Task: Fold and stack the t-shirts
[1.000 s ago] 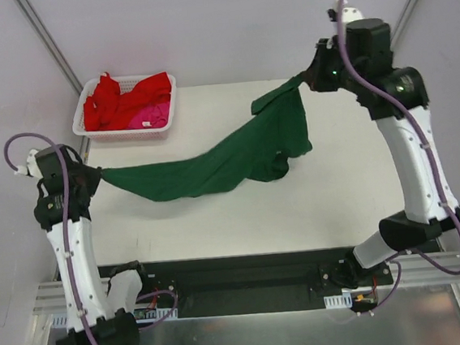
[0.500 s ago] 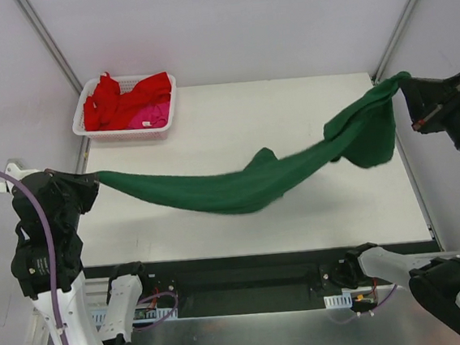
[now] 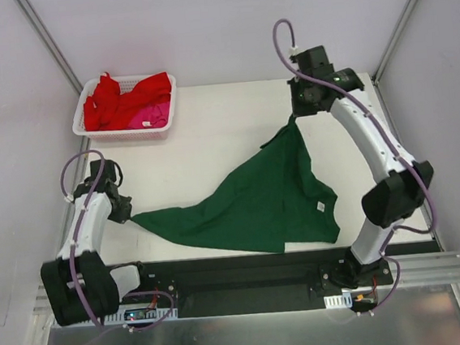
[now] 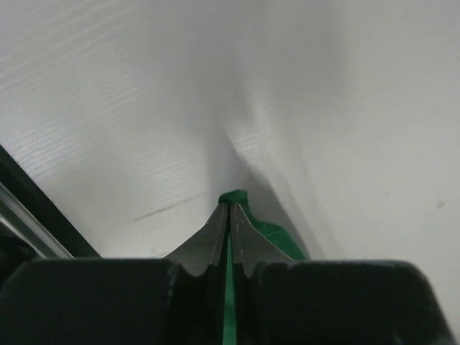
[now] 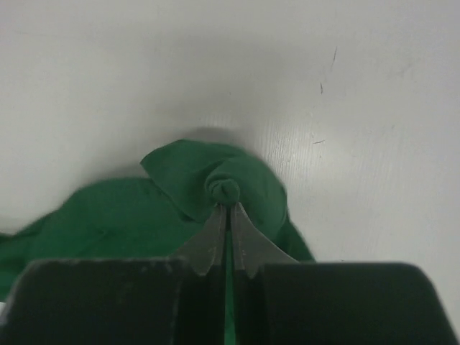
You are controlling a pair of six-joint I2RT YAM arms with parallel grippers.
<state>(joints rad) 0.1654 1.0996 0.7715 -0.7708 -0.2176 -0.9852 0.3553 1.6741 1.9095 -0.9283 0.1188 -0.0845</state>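
dark green t-shirt (image 3: 254,207): lies spread on the white table (image 3: 209,125), toward its near-right part, in a rough triangle. One corner points left, one points to the far side, and the broad edge runs along the table's near edge.
neck label (image 3: 320,207): small and white, facing up near the shirt's right edge.
left gripper (image 3: 126,215): sits low at the near-left side of the table, jaws pressed together on the shirt's left corner. In the left wrist view the left gripper (image 4: 230,210) has a thin strip of the dark green t-shirt (image 4: 267,236) between and just past its tips.
right gripper (image 3: 296,114): hangs over the far-right part of the table, jaws clamped on the shirt's far corner. In the right wrist view the right gripper (image 5: 230,208) pinches a small knot of the dark green t-shirt (image 5: 198,172), with more cloth trailing to the left.
cloth between the grippers: one edge runs diagonally from the left corner to the far corner. The far corner is lifted off the surface.
white mesh basket (image 3: 125,133): stands at the table's far-left corner, well apart from the green shirt.
red t-shirts (image 3: 113,102): lie crumpled in the basket, heaped above its rim.
magenta-pink t-shirt (image 3: 153,116): lies in the basket's near-right part, partly under the red cloth.
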